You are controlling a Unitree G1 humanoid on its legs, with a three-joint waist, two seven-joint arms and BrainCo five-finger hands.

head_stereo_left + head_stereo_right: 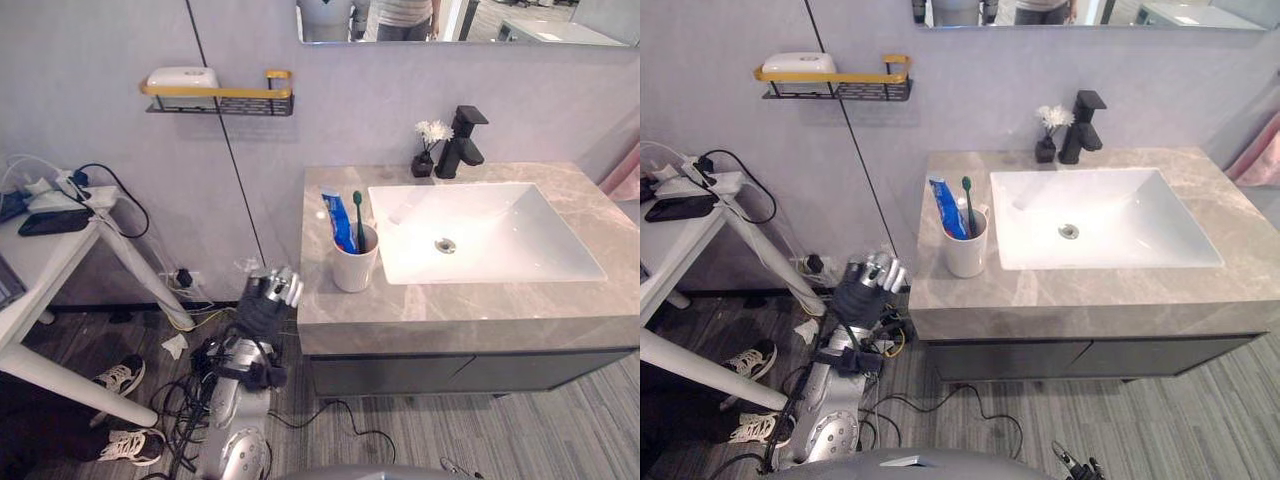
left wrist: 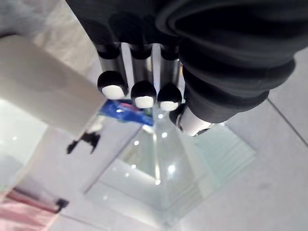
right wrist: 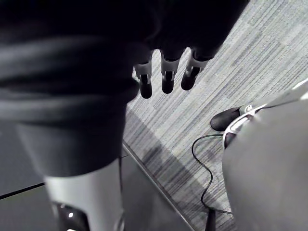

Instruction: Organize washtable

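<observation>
Left hand (image 1: 268, 298) loose-fingered and empty just off the table's (image 1: 420, 310) left edge, right hand (image 3: 166, 79) slack over the floor — cup (image 1: 354, 268) holding toothbrush (image 1: 358, 210) and toothpaste (image 1: 338, 218) stands near that edge, so a low or sideways reach could, I judge, tip it.

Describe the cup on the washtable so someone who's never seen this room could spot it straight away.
Look at the grey stone countertop with the white basin sunk into it. On the counter left of the basin stands a white cup. Unlike the dark flower vase by the black faucet, it holds a blue toothpaste tube and a green toothbrush.
</observation>
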